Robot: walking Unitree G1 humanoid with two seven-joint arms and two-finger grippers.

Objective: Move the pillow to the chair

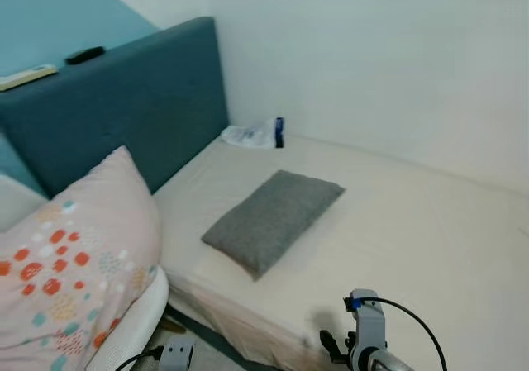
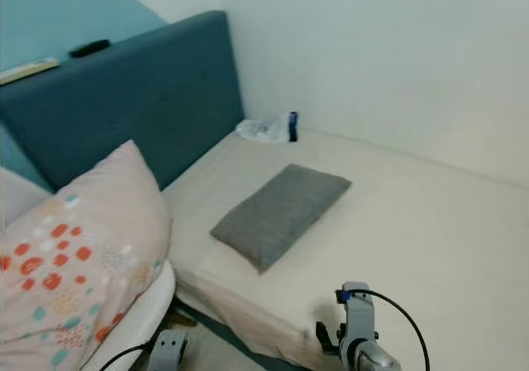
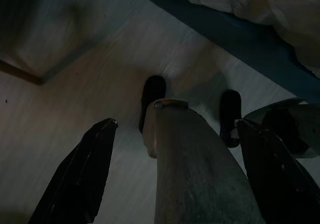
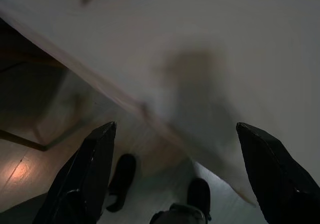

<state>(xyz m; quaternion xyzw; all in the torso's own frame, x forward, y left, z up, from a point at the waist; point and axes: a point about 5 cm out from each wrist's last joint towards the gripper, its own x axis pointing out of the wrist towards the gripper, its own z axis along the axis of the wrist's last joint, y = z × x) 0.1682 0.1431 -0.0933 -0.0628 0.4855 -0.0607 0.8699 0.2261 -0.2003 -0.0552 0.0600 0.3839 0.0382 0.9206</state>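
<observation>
1. Left eye view: the grey pillow (image 1: 271,220) lies flat on the bed (image 1: 430,239), near the blue headboard (image 1: 124,107). A patterned pillow (image 1: 70,263) rests on a white chair (image 1: 132,321) beside the bed.
2. Right eye view: a white bag (image 2: 266,128) lies at the bed corner.
3. Left wrist view: the left gripper (image 3: 175,171) is spread wide above the floor (image 3: 100,74).
4. Right wrist view: the right gripper (image 4: 177,171) is also spread wide, over the bed edge.

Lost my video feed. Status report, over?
Both end effectors open, hanging low, holding nothing. Grey pillow flat on the mattress, untouched. Patterned pillow on the white chair beside the bed. Nothing blocking the grey pillow.
</observation>
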